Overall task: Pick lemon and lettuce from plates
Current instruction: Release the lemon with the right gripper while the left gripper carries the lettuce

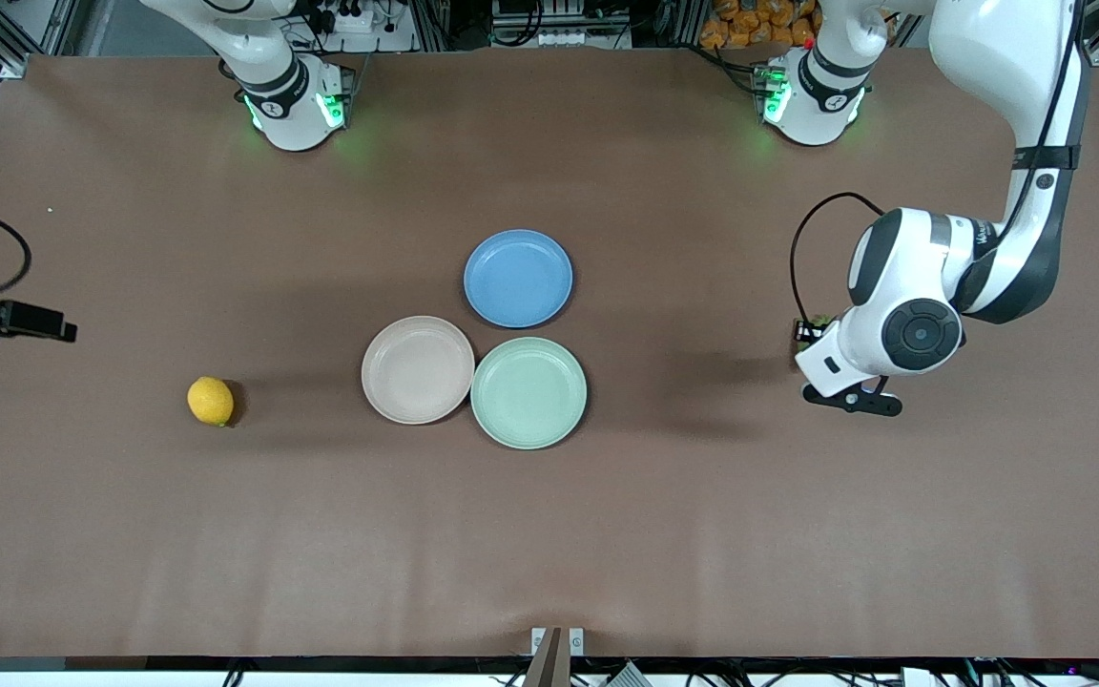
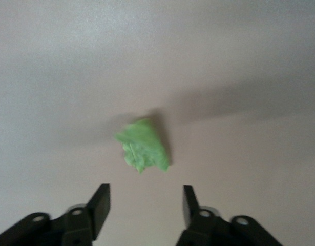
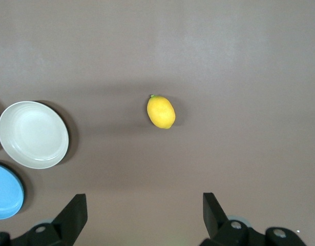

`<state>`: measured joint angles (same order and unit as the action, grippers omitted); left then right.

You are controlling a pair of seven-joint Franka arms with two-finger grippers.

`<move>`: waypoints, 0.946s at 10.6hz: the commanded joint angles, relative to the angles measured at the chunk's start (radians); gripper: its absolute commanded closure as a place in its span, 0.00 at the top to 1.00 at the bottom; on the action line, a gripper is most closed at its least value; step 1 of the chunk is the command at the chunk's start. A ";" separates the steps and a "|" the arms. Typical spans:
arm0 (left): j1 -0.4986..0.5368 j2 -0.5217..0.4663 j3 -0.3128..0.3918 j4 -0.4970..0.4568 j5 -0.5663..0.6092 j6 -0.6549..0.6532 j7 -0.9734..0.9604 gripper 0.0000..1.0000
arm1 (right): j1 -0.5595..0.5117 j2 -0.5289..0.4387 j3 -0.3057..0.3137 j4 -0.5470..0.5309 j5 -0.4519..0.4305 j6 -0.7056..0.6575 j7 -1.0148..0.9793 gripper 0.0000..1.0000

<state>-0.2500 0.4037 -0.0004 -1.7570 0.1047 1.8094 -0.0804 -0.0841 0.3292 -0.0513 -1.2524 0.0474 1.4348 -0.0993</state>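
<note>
The lemon (image 1: 211, 401) lies on the bare table toward the right arm's end, apart from the plates; it also shows in the right wrist view (image 3: 161, 111). The beige-pink plate (image 1: 418, 369) and the mint green plate (image 1: 528, 392) sit side by side, touching, both empty. The lettuce (image 2: 143, 145) lies on the bare table toward the left arm's end. My left gripper (image 2: 146, 205) is open and empty well above the lettuce; the hand hides most of the lettuce in the front view. My right gripper (image 3: 144, 212) is open and empty, high over the table's right-arm end.
A blue plate (image 1: 518, 278), empty, sits next to the two plates, farther from the front camera. The brown table (image 1: 702, 534) is bare elsewhere. The beige-pink plate (image 3: 33, 134) and the blue plate (image 3: 6, 190) show in the right wrist view.
</note>
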 commanded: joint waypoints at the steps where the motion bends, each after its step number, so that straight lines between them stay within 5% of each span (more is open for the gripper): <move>1: 0.014 -0.010 0.002 0.071 0.021 -0.024 -0.018 1.00 | -0.006 -0.114 0.014 -0.087 -0.014 -0.004 0.013 1.00; 10: 0.116 -0.109 -0.022 0.185 -0.114 0.008 -0.033 1.00 | 0.017 -0.258 0.021 -0.252 -0.044 0.015 0.021 1.00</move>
<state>-0.1523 0.3485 0.0014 -1.5639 0.0119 1.8191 -0.1234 -0.0747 0.1342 -0.0343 -1.4267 0.0184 1.4166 -0.0988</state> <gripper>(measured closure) 0.000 0.000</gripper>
